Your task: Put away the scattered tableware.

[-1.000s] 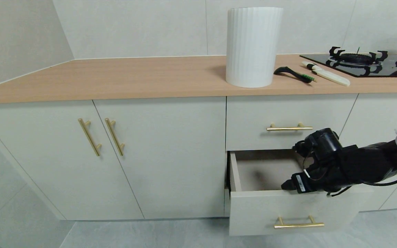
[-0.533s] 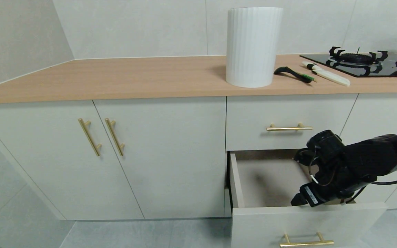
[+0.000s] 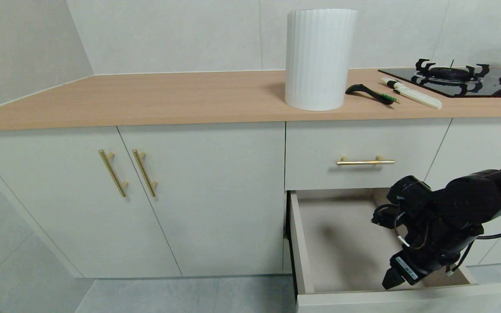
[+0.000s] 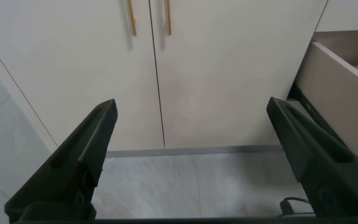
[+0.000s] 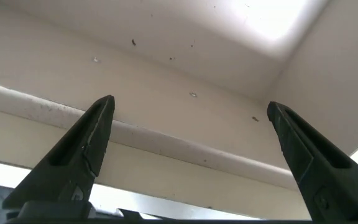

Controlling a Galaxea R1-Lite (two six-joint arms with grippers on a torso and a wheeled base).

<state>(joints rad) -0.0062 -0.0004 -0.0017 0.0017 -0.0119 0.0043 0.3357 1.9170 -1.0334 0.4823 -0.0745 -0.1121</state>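
On the wooden counter [image 3: 168,95] lie a black-handled utensil with a green end [image 3: 370,93] and a white knife-like utensil [image 3: 412,93], just right of a tall white ribbed container [image 3: 318,58]. Below them the lower drawer [image 3: 301,243] stands pulled far out, and its floor looks bare. My right gripper [image 3: 392,278] is inside it, low against the front panel, with its fingers spread open. In the right wrist view the right gripper [image 5: 189,104] faces the drawer's inner wall [image 5: 185,68]. My left gripper [image 4: 191,102] hangs open before the cabinet doors [image 4: 148,68], holding nothing.
The upper drawer [image 3: 365,152] with a gold handle is closed. Two cabinet doors with gold handles [image 3: 126,171] are closed to the left. A black gas hob [image 3: 455,78] sits at the counter's right end. Grey floor tiles [image 4: 191,186] lie below.
The lower drawer has slid much farther out toward me, its front handle dropping below the head view. My right gripper moved toward me with the front panel.
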